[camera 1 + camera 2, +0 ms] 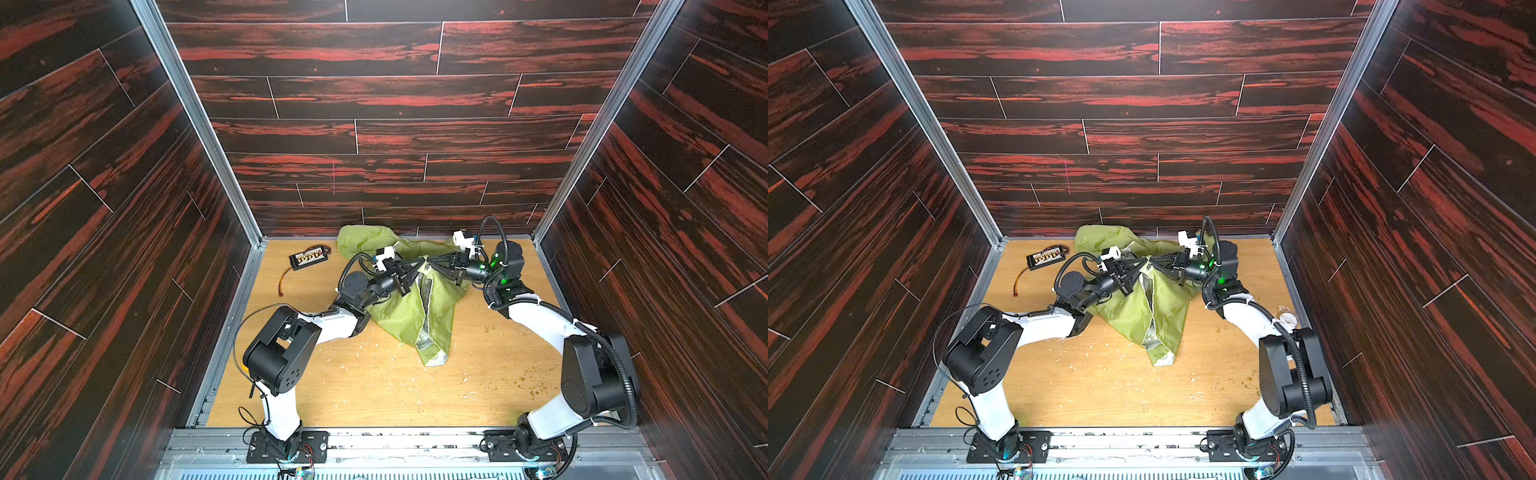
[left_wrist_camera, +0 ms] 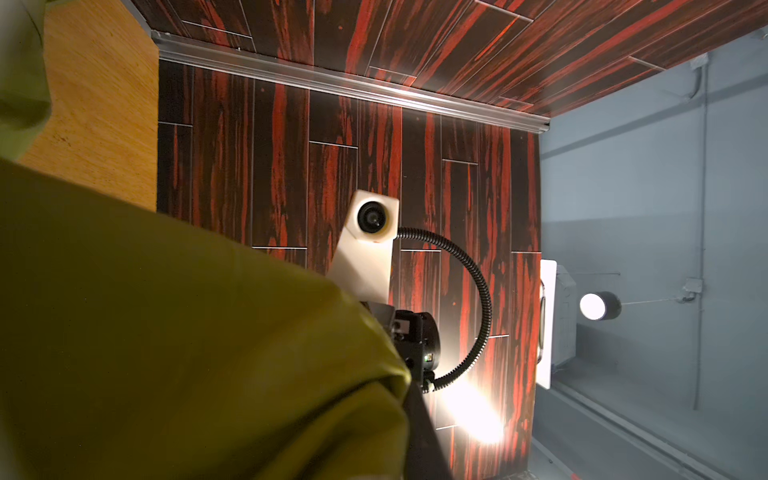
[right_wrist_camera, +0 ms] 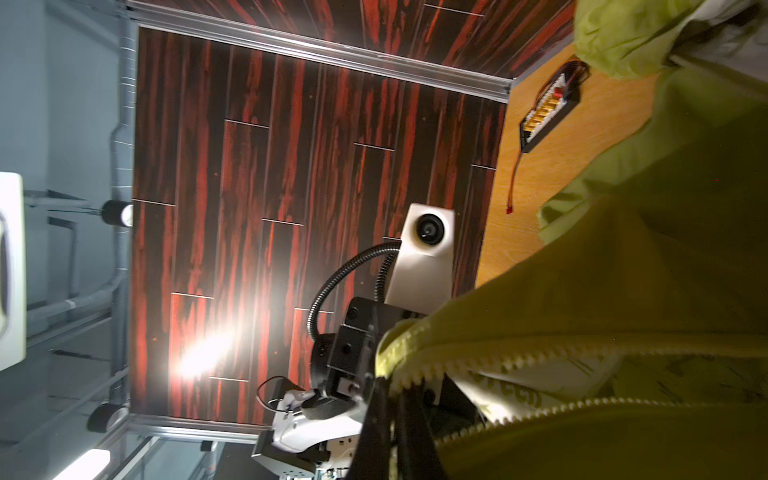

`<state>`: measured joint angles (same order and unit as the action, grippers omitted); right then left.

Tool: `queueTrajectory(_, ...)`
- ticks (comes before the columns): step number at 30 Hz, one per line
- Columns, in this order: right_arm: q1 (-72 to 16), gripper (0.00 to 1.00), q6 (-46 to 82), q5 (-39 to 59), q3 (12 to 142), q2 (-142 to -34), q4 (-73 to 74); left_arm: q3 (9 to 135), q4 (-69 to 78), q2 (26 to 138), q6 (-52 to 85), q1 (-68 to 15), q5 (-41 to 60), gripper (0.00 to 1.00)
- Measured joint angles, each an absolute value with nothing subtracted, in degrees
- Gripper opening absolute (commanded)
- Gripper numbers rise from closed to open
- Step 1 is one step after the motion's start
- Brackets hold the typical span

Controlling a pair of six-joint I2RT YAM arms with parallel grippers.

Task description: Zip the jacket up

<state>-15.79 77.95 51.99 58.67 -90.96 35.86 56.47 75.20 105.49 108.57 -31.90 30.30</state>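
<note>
While both arms meet tip to tip near the back of the light wooden tabletop (image 1: 374,395), the thin lime-green jacket (image 1: 395,316) hangs like a tent from that point, its lower end on the wood, its hood bunched by the back wall. Right gripper (image 1: 432,261): clamped tight on the fabric at the top of the pale zipper (image 3: 498,353), whose rows gape apart. Left gripper (image 1: 420,262): smothered in cloth, its jaws nearly shut on the fabric. Black connector board with yellow sockets (image 1: 309,258) lies well apart, far left.

The wooden bench (image 1: 374,395) carries the green jacket (image 1: 395,320), a black board (image 1: 309,258) with wires, and scattered crumbs (image 1: 534,388).
</note>
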Motion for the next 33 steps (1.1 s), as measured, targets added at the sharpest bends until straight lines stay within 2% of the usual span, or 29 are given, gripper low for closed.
queueTrajectory(2, -15.73, 0.0, 77.06, 51.88, 58.72, -90.94, 34.04, 56.23, 75.44, 105.49, 108.64, -31.9, 29.8, 0.31)
queueTrajectory(6, -15.73, 0.0, 75.79, 51.77, 58.72, -90.94, 30.94, 55.02, 75.88, 105.41, 108.2, -32.21, 28.88, 0.36)
queueTrajectory(25, -16.4, 0.0, 74.28, 50.94, 58.87, -90.94, 24.27, 51.13, 69.58, 101.6, 99.85, -37.82, 27.51, 0.39)
queueTrajectory(30, -16.4, 0.0, 74.28, 50.52, 58.87, -90.94, 23.97, 51.66, 68.73, 101.6, 99.61, -38.37, 27.49, 0.33)
queueTrajectory(33, -16.4, 0.0, 74.28, 50.39, 58.92, -90.94, 23.99, 51.64, 68.34, 101.6, 99.42, -38.39, 27.42, 0.21)
